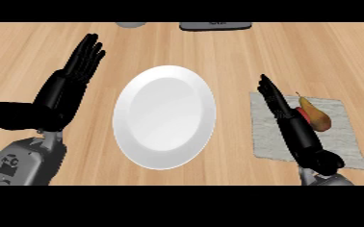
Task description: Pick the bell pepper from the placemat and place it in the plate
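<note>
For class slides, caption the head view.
Black right hand open beside pear on grey placemat, near white round plate.

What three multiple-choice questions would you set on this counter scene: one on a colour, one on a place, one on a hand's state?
1. What colour is the round plate? A white. B blue. C black.
2. Where is the pear? A in the plate. B on the grey rectangular placemat. C under the plate.
3. How is the black right hand? A shut on the pear. B shut, holding nothing. C open, fingers straight.
Answers: 1 A, the plate shows plain white. 2 B, the pear rests on the mat at the right. 3 C, its fingers run straight beside the pear.
</note>
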Controlling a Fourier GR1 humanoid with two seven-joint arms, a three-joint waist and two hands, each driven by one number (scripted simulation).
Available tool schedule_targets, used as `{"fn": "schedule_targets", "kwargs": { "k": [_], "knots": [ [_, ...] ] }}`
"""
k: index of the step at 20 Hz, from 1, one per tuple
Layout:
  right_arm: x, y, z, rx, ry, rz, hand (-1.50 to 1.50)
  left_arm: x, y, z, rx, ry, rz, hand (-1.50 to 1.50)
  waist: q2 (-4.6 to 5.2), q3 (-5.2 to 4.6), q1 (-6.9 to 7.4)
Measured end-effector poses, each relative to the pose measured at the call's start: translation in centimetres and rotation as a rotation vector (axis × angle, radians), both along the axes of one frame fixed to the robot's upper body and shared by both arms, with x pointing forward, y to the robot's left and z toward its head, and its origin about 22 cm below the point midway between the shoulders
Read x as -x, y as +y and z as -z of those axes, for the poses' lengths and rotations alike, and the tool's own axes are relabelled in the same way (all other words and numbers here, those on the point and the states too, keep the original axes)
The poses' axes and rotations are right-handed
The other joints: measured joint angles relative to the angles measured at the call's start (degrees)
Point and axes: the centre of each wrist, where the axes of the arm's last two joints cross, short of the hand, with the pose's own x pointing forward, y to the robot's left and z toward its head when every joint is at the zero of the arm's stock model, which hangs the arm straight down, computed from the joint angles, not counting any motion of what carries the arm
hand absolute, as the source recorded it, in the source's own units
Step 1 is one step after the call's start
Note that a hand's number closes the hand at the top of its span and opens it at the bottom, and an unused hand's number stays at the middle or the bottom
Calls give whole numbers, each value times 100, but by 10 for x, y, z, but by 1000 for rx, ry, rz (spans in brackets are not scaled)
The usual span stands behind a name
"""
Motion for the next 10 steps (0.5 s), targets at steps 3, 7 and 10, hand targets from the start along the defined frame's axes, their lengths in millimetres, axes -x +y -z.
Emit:
{"fn": "schedule_targets", "kwargs": {
  "k": [3,7,10],
  "knots": [
    [-1,13,6,87,-38,-138,150,-3,4,-7,-31,-13,-15,0,55,-85,116],
    [-6,24,1,383,-140,-378,150,-7,14,-9,-82,-12,-62,0,23,-183,333],
    [-15,3,-6,733,-261,-361,150,-7,20,-5,-96,12,-88,0,-25,-216,300]
  ]
}}
